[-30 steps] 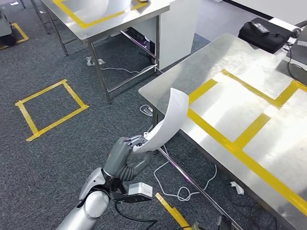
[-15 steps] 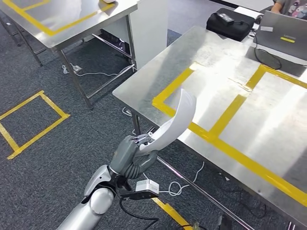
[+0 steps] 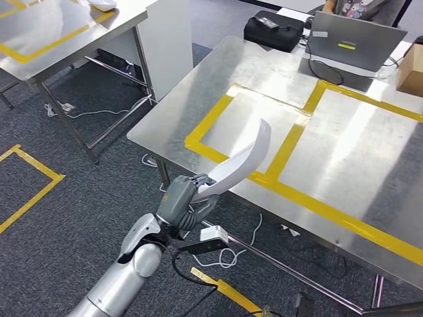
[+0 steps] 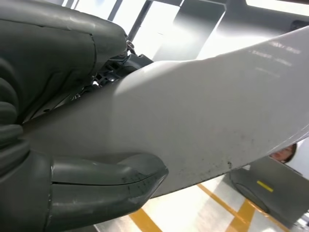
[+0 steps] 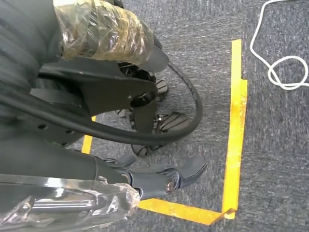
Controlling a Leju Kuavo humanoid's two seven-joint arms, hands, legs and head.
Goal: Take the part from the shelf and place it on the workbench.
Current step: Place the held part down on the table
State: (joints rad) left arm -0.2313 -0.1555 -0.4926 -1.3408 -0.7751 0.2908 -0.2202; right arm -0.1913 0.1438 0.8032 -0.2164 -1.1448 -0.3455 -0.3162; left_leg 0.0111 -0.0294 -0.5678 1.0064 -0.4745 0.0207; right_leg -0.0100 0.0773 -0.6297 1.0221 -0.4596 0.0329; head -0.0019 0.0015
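A long, curved white part (image 3: pixel 239 165) rises from my left hand (image 3: pixel 182 198), which grips its lower end just off the near left edge of the steel workbench (image 3: pixel 349 152). The part's upper end hangs above the yellow tape (image 3: pixel 299 195) marking squares on the bench top. In the left wrist view the part (image 4: pixel 204 111) crosses the picture, with my thumb (image 4: pixel 109 186) pressed under it and my fingers (image 4: pixel 54 53) over it. My right hand (image 5: pixel 160 145) hangs over grey carpet with its fingers loose and nothing in it.
A black bag (image 3: pixel 271 30), a laptop (image 3: pixel 349 43) with a person behind it, and a cardboard box (image 3: pixel 412 69) sit along the bench's far side. A second steel table (image 3: pixel 75 26) stands at the back left. White cables (image 3: pixel 234 254) and yellow floor tape (image 3: pixel 225 289) lie under the bench.
The whole view has swung, so the workbench now lies more squarely ahead. My left hand still holds the part, whose tip now reaches over the bench's taped area.
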